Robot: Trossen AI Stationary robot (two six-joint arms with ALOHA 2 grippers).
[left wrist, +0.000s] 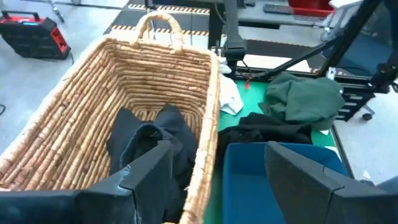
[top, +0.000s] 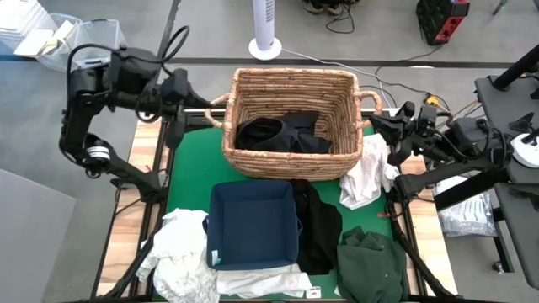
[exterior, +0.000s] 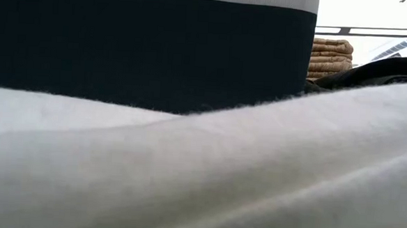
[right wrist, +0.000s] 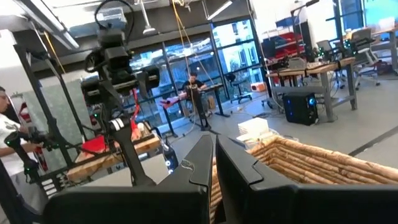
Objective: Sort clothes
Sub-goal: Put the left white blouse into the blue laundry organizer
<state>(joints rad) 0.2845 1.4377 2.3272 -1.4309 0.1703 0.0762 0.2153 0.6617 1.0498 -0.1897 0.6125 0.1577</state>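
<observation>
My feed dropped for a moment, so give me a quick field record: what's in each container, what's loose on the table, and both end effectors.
wicker basket: black clothes inside
blue bin: looks empty
white garments: one left of the bin, one right of the basket
black garment on table: right of the bin
green garment: near right corner
left end effector: open, above the basket's far left side
right end effector: shut, beside the basket's right handle

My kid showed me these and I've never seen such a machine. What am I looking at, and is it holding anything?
Two robot arms at a table, sorting clothes. One picture looks down from above, one sits at table height, pressed against a white garment, and two ride on the wrists. The wicker basket holds black clothes. Beside it lie the blue bin, a dark green garment and more white clothes. The left end effector hangs open over the basket; the right end effector is shut. Neither holds anything.
</observation>
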